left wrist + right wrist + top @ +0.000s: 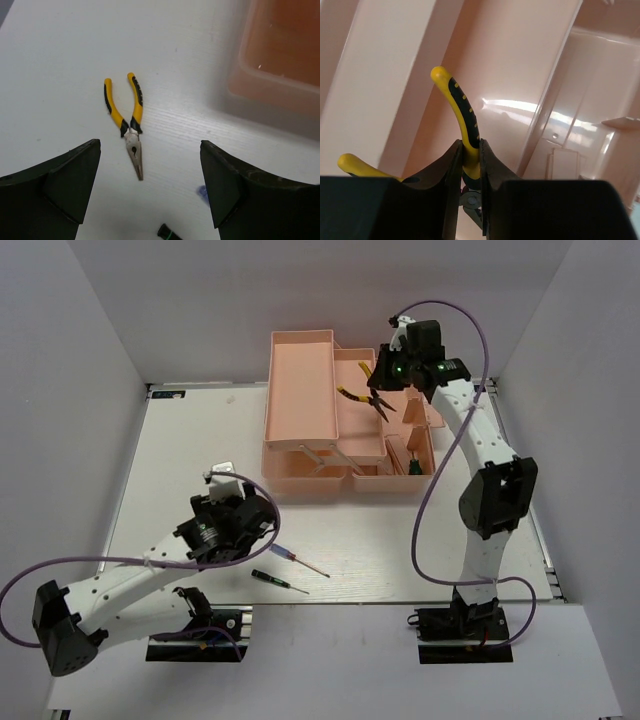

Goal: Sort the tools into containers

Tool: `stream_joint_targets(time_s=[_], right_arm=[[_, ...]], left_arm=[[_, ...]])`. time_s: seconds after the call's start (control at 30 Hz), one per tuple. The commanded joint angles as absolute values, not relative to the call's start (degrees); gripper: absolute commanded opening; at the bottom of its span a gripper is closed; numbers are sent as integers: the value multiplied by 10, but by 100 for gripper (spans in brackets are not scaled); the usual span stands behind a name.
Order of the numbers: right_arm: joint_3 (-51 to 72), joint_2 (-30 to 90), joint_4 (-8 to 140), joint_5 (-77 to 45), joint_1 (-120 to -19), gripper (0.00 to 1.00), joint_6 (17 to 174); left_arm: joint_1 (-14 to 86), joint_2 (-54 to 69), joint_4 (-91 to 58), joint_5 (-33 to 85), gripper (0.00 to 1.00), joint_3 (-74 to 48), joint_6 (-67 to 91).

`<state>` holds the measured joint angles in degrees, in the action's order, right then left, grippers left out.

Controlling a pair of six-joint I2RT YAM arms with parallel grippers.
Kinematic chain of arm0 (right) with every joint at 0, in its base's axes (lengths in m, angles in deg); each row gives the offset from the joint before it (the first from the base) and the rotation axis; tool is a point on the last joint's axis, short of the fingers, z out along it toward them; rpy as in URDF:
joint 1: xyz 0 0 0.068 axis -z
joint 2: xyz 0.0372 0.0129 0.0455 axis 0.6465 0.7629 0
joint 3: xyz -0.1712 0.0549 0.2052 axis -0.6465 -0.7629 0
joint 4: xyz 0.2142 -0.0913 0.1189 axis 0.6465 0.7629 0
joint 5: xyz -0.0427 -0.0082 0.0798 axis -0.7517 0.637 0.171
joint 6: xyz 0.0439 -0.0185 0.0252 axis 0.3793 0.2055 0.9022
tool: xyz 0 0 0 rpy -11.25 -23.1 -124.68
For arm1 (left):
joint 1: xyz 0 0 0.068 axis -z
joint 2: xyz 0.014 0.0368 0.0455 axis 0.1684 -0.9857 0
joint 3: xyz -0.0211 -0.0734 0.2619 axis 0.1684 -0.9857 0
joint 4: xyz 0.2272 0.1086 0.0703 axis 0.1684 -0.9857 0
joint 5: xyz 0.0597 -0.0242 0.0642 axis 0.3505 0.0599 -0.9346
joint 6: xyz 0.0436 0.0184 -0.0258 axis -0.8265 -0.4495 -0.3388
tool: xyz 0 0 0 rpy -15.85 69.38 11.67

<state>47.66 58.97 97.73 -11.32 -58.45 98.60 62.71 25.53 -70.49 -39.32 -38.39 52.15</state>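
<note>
- Pink translucent plastic makes up the toolbox (300, 390), which stands opened out at the far edge of the worktop (180, 460), about midway along it, with its trays stepped apart.
- At the far edge, the right tool (470, 147) is clenched on one yellow-and-black handle of the held pliers (462, 110). The other handle curves away to the left in the wrist view.
- The held pliers hang over the middle trays of the toolbox. I cannot tell whether the nose touches a tray.
- Between the toolbox and the near-left corner, the left tool (150, 170) is released, its dark fingers (70, 185) spread wide above the worktop.
- A second pair, the loose pliers (127, 125), lies flat on the bare worktop just beyond those fingers. Its handles are slightly apart and its nose points back toward the tool.
- A blurred corner of the toolbox shows to the right in the left wrist view, well apart from the loose pliers.
- Toward the near edge, about midway along it, lies the purple screwdriver (297, 559).
- The dark green screwdriver (279, 580) lies just beside it, closer to the near edge, roughly parallel and not touching.
</note>
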Motion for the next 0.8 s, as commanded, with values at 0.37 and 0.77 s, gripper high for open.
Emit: stream_joint_targets(time_s=[0.37,0.77], right_arm=[[525,640,982,-113,-595,0,1159],[433,639,929,-51,-589,0,1325]], left_arm=[[624,273,-620,-456,88,-485,670],[619,273,-593,-473,88,-519,670]])
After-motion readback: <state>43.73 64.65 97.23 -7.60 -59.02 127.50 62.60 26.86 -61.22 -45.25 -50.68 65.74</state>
